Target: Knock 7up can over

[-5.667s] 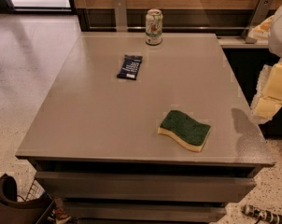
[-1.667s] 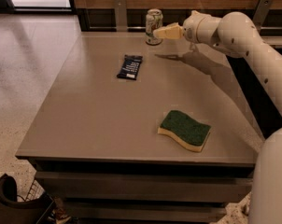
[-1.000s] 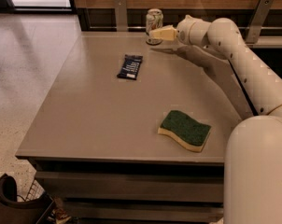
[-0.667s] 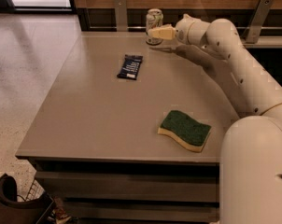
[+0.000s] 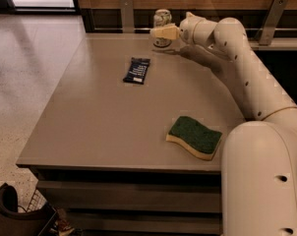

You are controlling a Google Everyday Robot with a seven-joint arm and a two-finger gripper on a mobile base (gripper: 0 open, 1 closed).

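I am looking down across a square, smooth grey-brown table (image 5: 99,122) with a matte top. The can (image 5: 162,18) stands upright at the far edge, near the middle, in front of a wooden wall panel. It is a small cylinder with a pale body, green markings and a silver rim.

My gripper (image 5: 157,32), cream-coloured and blunt, reaches in from the right and lies across the front of the can at about mid-height, touching it or just short of it. I cannot tell whether it is released or clenched. The thick, glossy white arm (image 5: 242,68) curves back to the lower right.

I judge the can to be light, rigid and thin-walled, with a slick surface and a narrow base. It should tip easily. No grasp is needed. A sideways push high on the body, near the rim, should topple it, while a low push may only slide it.

A flat dark blue packet (image 5: 137,70) lies nearer, left of centre. A soft sponge (image 5: 194,136), green on top and yellow beneath, with wavy edges, lies near the front right.
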